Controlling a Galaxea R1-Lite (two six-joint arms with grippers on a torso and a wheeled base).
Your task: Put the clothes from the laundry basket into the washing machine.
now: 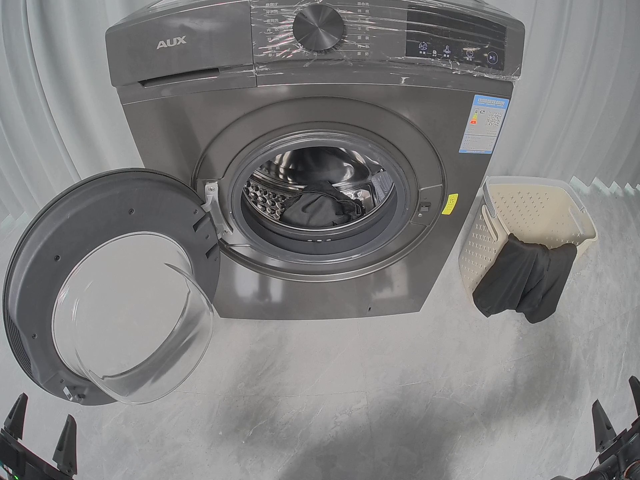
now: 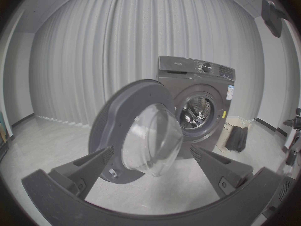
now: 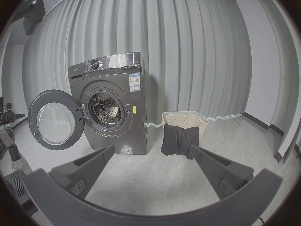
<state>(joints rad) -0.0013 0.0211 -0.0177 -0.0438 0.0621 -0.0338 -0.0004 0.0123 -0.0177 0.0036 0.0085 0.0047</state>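
A grey washing machine (image 1: 313,68) stands ahead with its round door (image 1: 110,281) swung open to the left. A dark garment (image 1: 320,208) lies inside the drum. To the machine's right sits a cream laundry basket (image 1: 533,211) with a black garment (image 1: 527,278) draped over its front rim. My left gripper (image 1: 40,428) is low at the left, open and holding nothing, well short of the door. My right gripper (image 1: 620,411) is low at the right, open and holding nothing, in front of the basket (image 3: 186,120) and its black garment (image 3: 178,140).
Bare grey floor (image 1: 347,395) stretches between the grippers and the machine. The open door (image 2: 138,129) juts out over the floor on the left. White curtains (image 1: 587,68) hang behind the machine and basket.
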